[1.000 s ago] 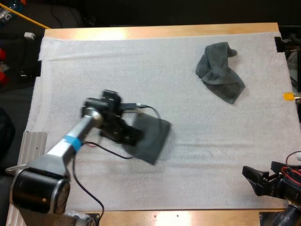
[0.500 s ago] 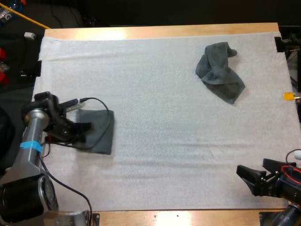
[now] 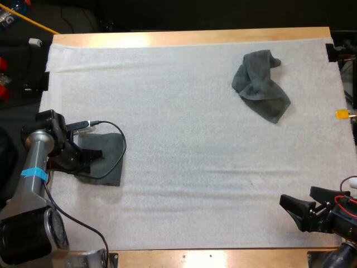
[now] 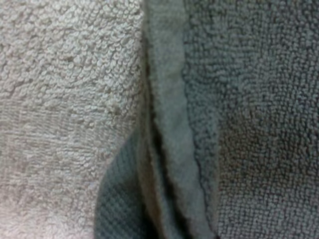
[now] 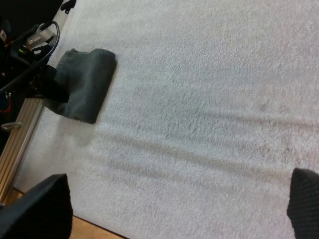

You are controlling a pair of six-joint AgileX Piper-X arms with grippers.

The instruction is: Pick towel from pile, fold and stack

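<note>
Over at the left edge of the white mat (image 3: 184,139), the left gripper (image 3: 83,160) was clamped on the folded towel (image 3: 107,161), with one black finger lying over the cloth's left side. That dark grey-green towel lay flat on the mat, near the left side and about midway between the counter's (image 3: 195,37) far and near edges. The left wrist view looked straight onto its layered hem, where it met the mat's pale loops. The crumpled towel (image 3: 259,84) sat in a loose heap near the mat's far right corner, well apart from both arms. The right gripper (image 3: 297,197) hung over the mat's near right corner, its fingers (image 5: 35,209) spread wide and touching nothing, with the folded towel well off across the mat.
</note>
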